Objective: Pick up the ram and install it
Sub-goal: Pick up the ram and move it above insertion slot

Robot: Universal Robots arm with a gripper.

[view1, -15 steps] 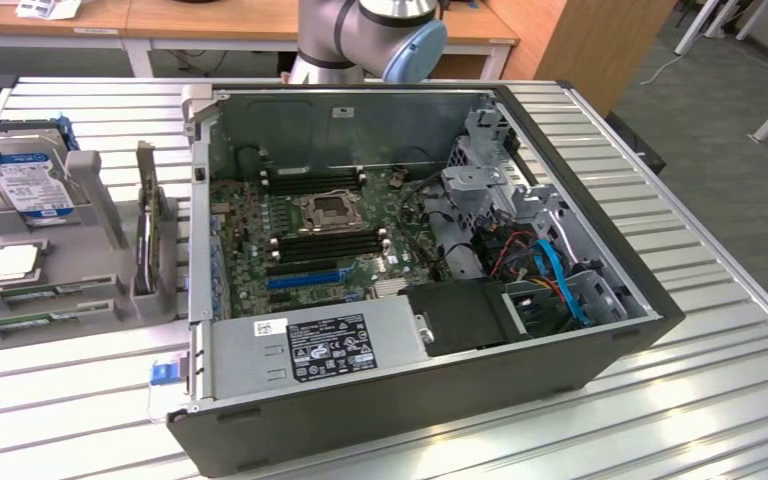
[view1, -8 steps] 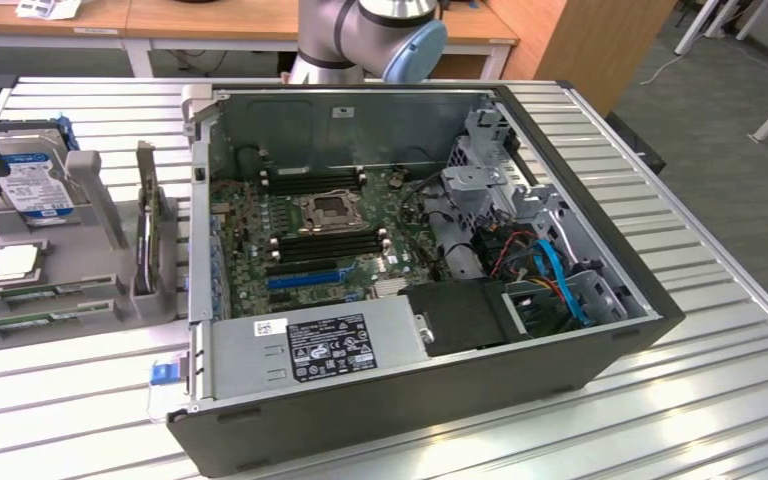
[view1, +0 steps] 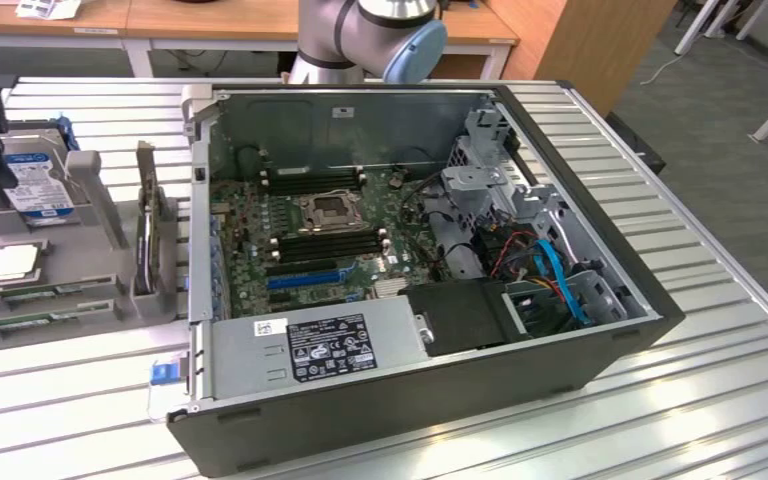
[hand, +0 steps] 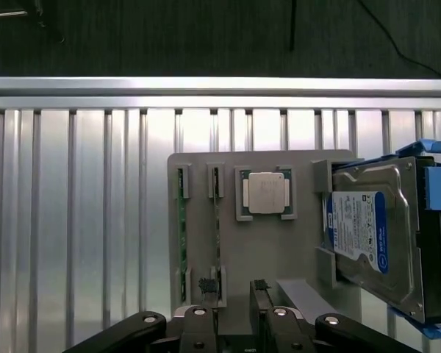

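Long, thin, green outer ram stick [hand: 181, 235]: on edge in slot right along long edge of grey holder [hand: 279, 243], ends tucked into small brackets near both corners. Same-looking inner ram stick [hand: 216, 220]: on edge in next slot, one step in from that edge, ends bracketed too. Stand parallel, equal length, close together, not touching. Seen edge-on in wrist view, so label and chips not legible. Both fully seated in slots.
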